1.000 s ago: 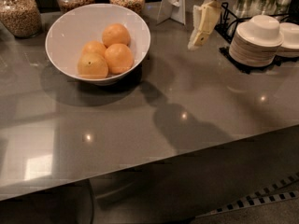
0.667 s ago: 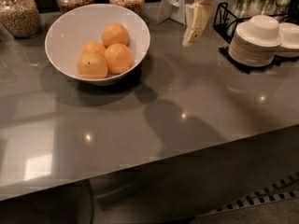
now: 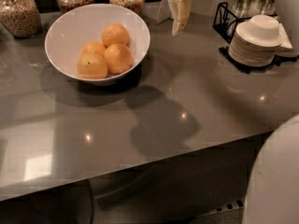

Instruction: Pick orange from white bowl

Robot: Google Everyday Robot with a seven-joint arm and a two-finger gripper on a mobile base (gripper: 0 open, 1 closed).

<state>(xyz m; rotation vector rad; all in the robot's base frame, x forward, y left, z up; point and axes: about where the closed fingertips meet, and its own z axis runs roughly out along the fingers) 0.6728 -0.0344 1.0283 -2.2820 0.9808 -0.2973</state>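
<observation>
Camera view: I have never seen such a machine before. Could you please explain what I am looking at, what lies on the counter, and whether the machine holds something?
One camera looks down on a grey counter; where it is mounted is not known. The machine is a robot with two arms. Only parts of it show: a large pale piece of arm at the bottom right, and the pale gripper, hanging at the top edge, to the right of the white bowl and apart from it. Nothing can be seen in its grasp. The bowl holds four oranges. Behind the bowl stand glass jars of dry food. At the right is a stack of small white dishes. The robot should pick an orange from the bowl; it has not reached one yet.
</observation>
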